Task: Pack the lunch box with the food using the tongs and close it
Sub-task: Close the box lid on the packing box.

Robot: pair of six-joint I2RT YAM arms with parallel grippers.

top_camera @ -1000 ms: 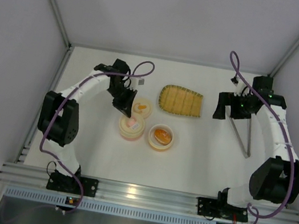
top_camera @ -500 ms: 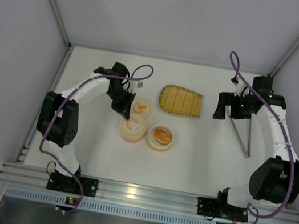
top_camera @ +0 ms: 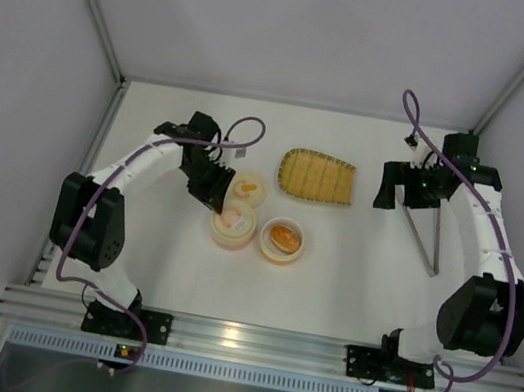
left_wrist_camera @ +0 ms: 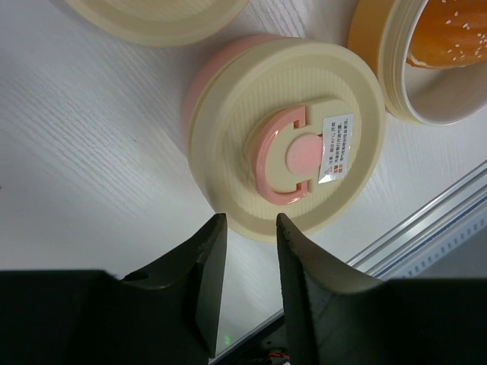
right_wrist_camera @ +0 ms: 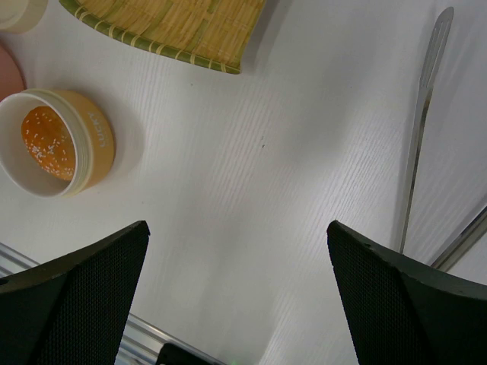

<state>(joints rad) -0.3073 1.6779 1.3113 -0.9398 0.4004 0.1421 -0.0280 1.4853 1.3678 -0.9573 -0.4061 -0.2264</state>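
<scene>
left gripper (left_wrist_camera: 247,224): jaws slightly apart, empty, just beside the lidded pink box (left_wrist_camera: 293,144), at its far-left rim.
right gripper (right_wrist_camera: 236,226): spread wide, empty, over the table left of the tongs.
tongs (top_camera: 423,235): flat, far right.
orange piece (top_camera: 282,235): in the open cup (right_wrist_camera: 95,141), right of the pink box.

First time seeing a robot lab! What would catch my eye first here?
A cluster of two small round tubs and a loose lid left of the table's middle: one wears a cream lid with a pink handle, and the left tool hangs at its rim, slightly open. Beside it an open orange tub holds an orange seeded piece. On the right, silver tongs lie untouched near the wide-open right tool.
</scene>
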